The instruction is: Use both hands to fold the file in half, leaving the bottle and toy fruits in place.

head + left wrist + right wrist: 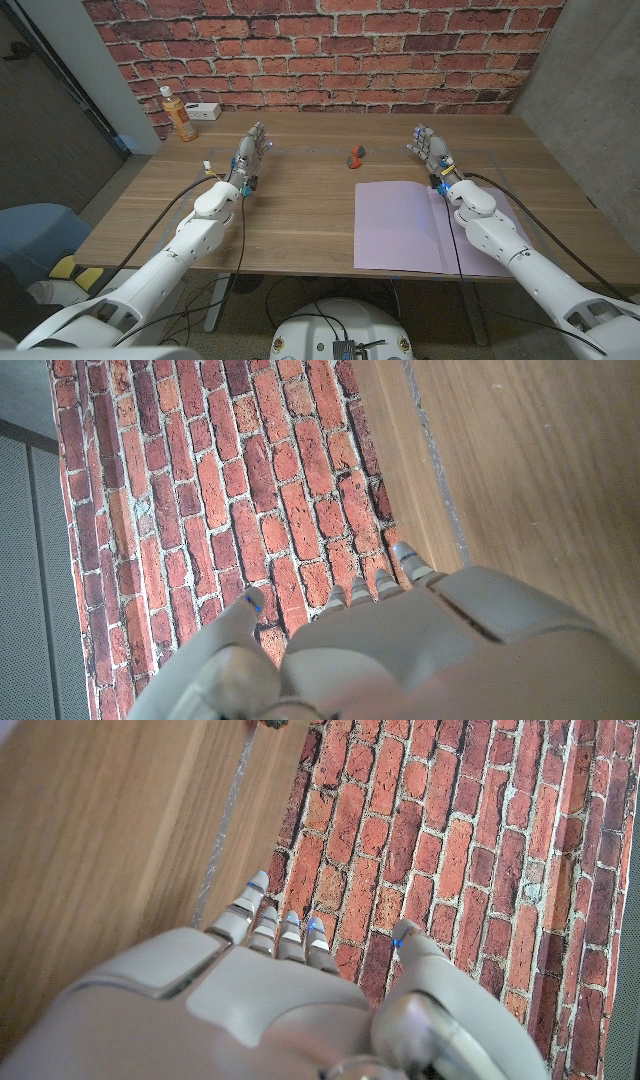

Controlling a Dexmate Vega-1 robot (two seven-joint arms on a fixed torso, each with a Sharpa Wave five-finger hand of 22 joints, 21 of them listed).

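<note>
Both hands are open and hold nothing: the right hand [430, 150] hovers just beyond the middle of the pink file's far edge, the left hand [250, 152] well left of it. Toy fruits [356, 157] sit near the file's far left corner; the bottle [179, 115] stands far left of it on the tabletop [300, 215]. A careless sweep toward the file's edge could knock the fruits.

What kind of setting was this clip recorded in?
Probably an indoor lab or test room: a wooden table against a brick-patterned wall, cables trailing under the table, and staged props, a lilac file, bottle and toy fruits.
</note>
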